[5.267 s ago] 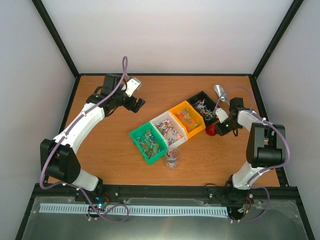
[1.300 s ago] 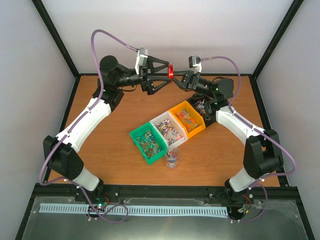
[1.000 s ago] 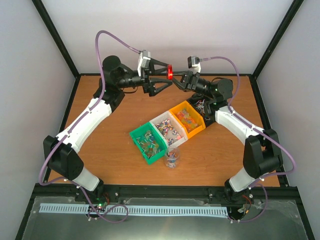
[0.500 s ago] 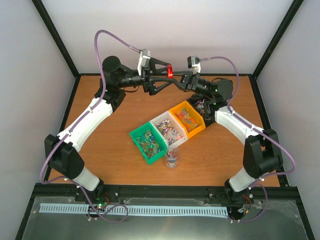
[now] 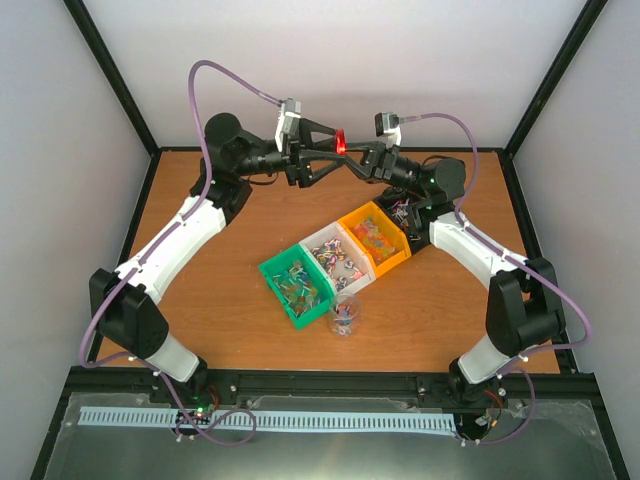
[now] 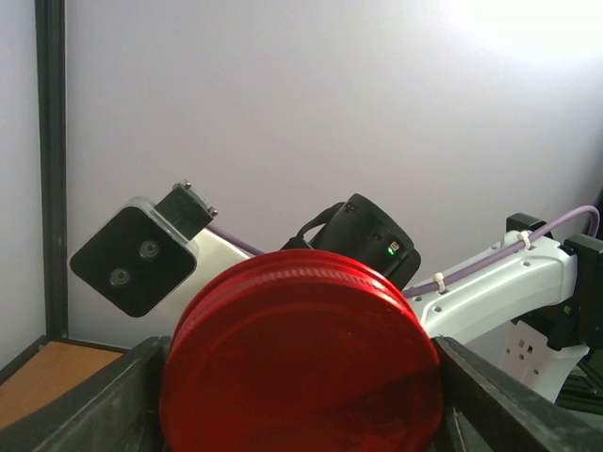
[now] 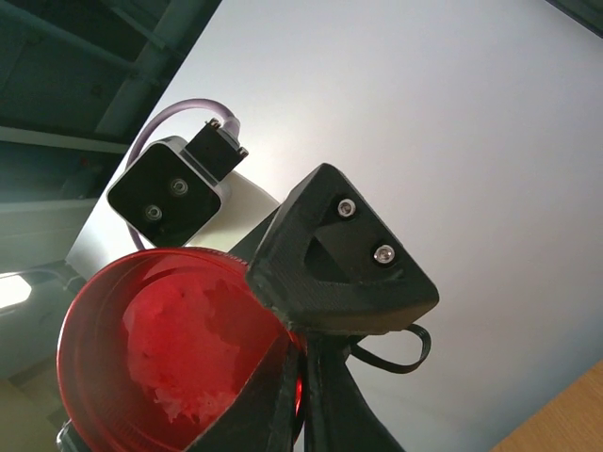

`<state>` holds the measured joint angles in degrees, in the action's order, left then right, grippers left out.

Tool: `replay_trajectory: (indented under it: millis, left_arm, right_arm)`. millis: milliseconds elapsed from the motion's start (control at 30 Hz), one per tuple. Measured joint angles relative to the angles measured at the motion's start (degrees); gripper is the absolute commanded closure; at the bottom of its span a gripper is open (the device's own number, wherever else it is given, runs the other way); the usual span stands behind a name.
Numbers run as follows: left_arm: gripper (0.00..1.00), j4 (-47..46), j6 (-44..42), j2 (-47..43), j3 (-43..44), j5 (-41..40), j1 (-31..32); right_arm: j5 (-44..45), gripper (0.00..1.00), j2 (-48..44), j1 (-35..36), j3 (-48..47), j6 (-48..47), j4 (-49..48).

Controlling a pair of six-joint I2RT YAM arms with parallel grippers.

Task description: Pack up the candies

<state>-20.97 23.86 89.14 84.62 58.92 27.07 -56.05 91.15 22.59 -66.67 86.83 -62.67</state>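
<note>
Both arms are raised and meet above the far edge of the table point(image 5: 220, 300), with a red lid point(image 6: 300, 363) between them. The right gripper point(image 5: 356, 156) is pressed together on the rim of this lid and pinches it, as the right wrist view shows. The left gripper point(image 5: 337, 154) has its fingers point(image 6: 94, 414) spread on both sides of the lid, very near to its edge. I cannot tell if they press on it already.

The candies point(image 5: 336, 260) lie below in a slanted row of bins which runs from the middle of the table toward the far right corner: a green bin point(image 5: 310, 315), a white bin point(image 5: 366, 277), an orange bin point(image 5: 396, 259) and a black bin point(image 5: 388, 203), the last one partly behind the right arm. A clear cup point(image 5: 343, 318) stands just beside the green and white bins, on the side of the near edge, and holds some candies too.
</note>
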Motion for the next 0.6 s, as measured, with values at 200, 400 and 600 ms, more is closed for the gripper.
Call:
replay_trajectory:
  millis: [200, 400, 600]
  left_arm:
    - [0.37, 0.02, 0.07, 0.0, 0.0, 0.09, 0.04]
    - [0.4, 0.42, -0.07, 0.0, -0.02, 0.09, 0.04]
    - [0.4, 3.04, -1.88, 0.0, -0.02, 0.07, -0.09]
  right_arm:
    - [0.04, 0.92, 0.11, -0.02, 0.0, -0.33, 0.13]
    - [-0.02, 0.68, 0.35, -0.17, 0.04, -0.5, 0.31]
    - [-0.33, 0.29, 0.55, -1.64, 0.24, -1.38, 1.11]
